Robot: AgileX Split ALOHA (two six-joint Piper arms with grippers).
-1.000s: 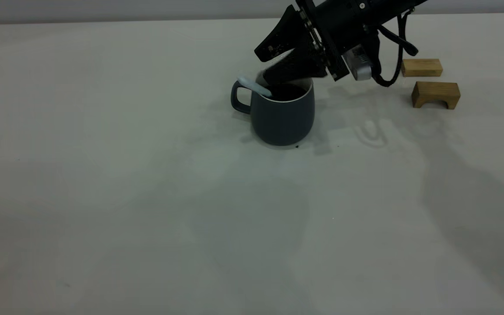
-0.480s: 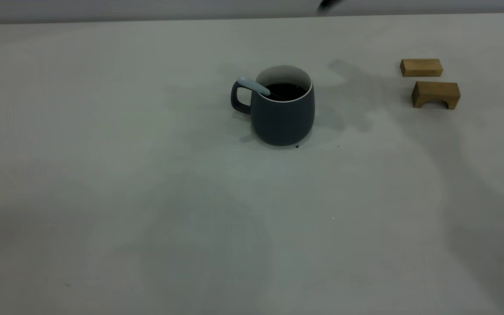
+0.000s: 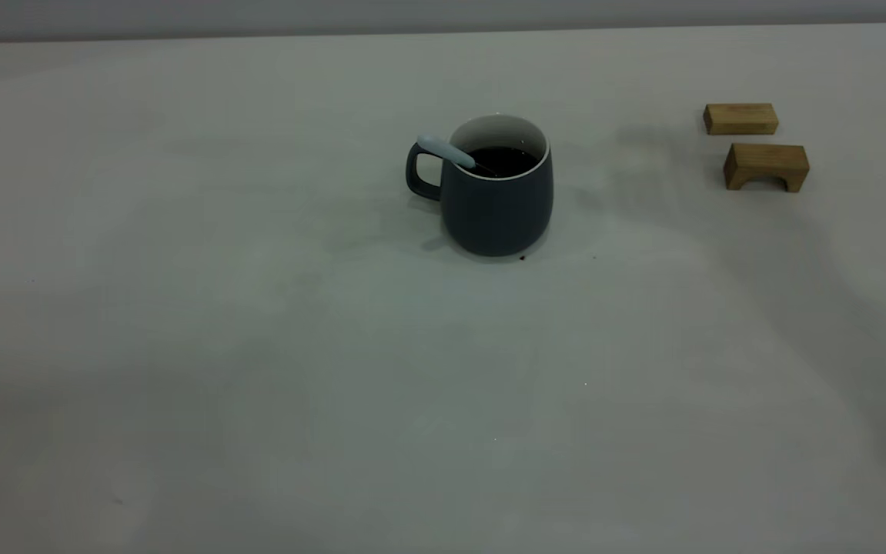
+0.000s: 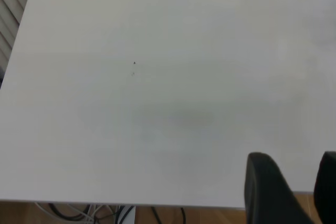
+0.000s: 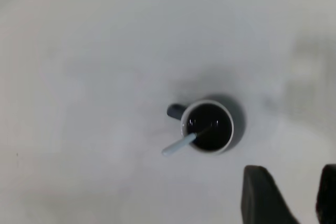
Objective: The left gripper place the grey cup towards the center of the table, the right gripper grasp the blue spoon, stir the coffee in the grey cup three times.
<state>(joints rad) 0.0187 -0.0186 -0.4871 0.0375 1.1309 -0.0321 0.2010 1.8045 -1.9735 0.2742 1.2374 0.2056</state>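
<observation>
The grey cup (image 3: pixel 496 208) stands upright near the middle of the table (image 3: pixel 258 346), its handle to the left. Dark coffee (image 3: pixel 503 160) fills it. The blue spoon (image 3: pixel 445 151) leans in the cup, its pale handle resting on the rim above the cup's handle. No gripper appears in the exterior view. In the right wrist view the right gripper (image 5: pixel 292 169) hangs high above the cup (image 5: pixel 231 119) and spoon (image 5: pixel 178 144), open and holding nothing. The left gripper (image 4: pixel 293 156) is open over bare table near its edge, far from the cup.
Two tan wooden blocks lie at the back right, a flat one (image 3: pixel 740 118) and an arch-shaped one (image 3: pixel 766 165). A few tiny dark specks dot the table by the cup's base. Floor and cables show beyond the table edge in the left wrist view.
The right gripper, which was at the cup's mouth a second ago, has lifted up and out of the exterior view. The spoon stays in the cup. The cup has not moved.
</observation>
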